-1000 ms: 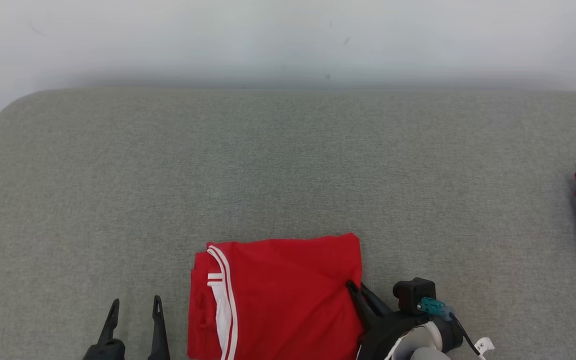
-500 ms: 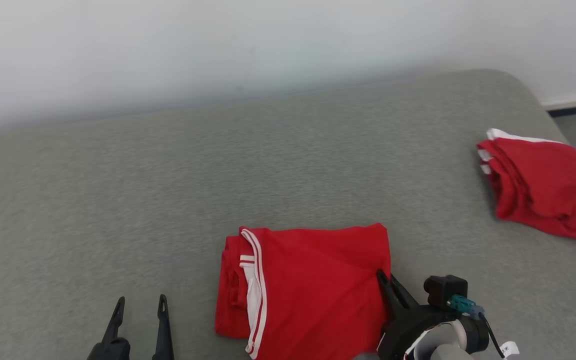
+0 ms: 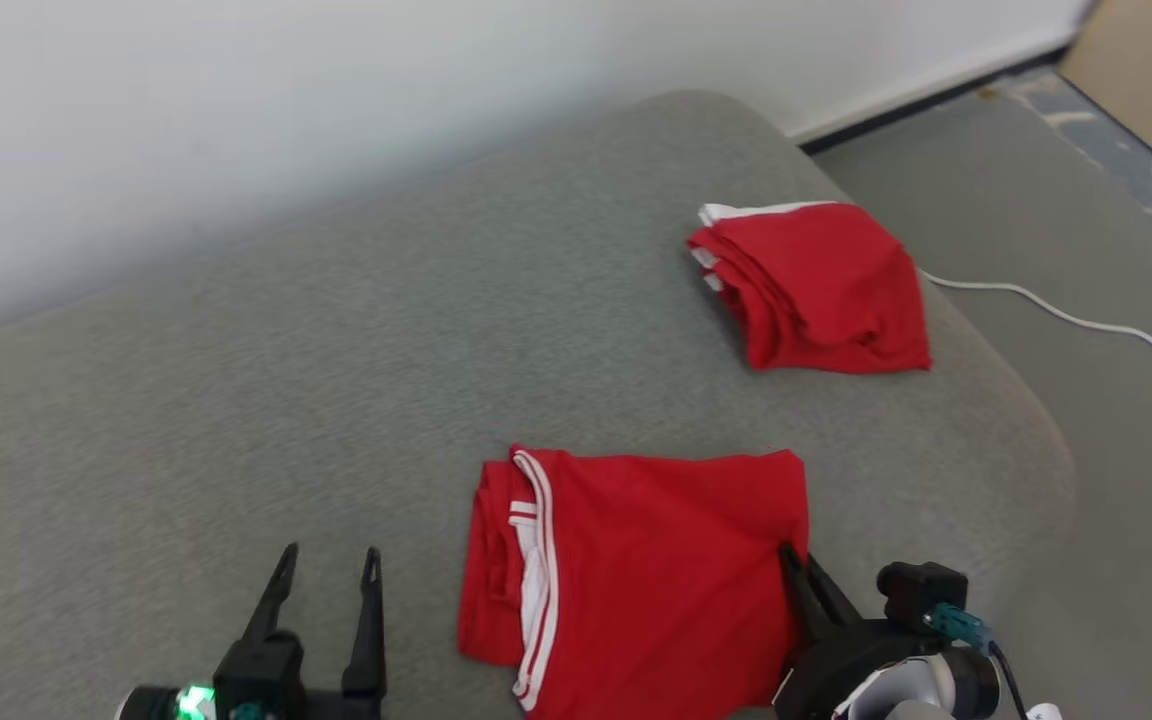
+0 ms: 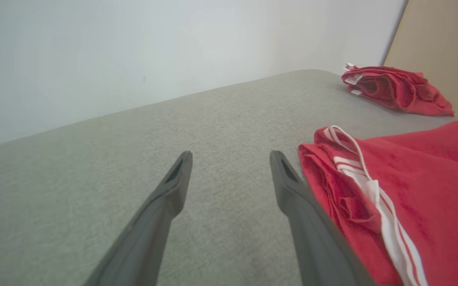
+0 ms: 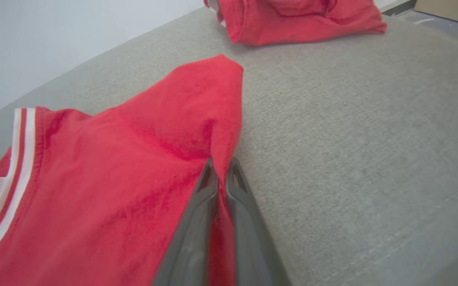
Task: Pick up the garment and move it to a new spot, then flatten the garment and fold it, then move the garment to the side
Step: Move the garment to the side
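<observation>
Grey woven fabric covers the padded surface [image 3: 236, 400], which spans most of the head view; a white wall [image 3: 236, 100] runs across the top and a grey floor [image 3: 1086, 200] occupies the upper and middle right. The garment [image 3: 656, 570], red with white stripe trim along its left edge, lies folded at lower centre of the head view, on the near part of the surface. A second red garment [image 3: 816, 290], also folded, lies at upper right, well apart from the first and near the surface's rounded corner. The left gripper [image 3: 330, 552], at lower left, stands with its fingers spread wide and nothing between them, just beside the striped edge. The right gripper [image 3: 796, 555], at lower right, is pinched narrow on the garment's right edge; the right wrist view shows a fold of red cloth between its fingers. A white cable [image 3: 1066, 320] trails across the floor at right.
</observation>
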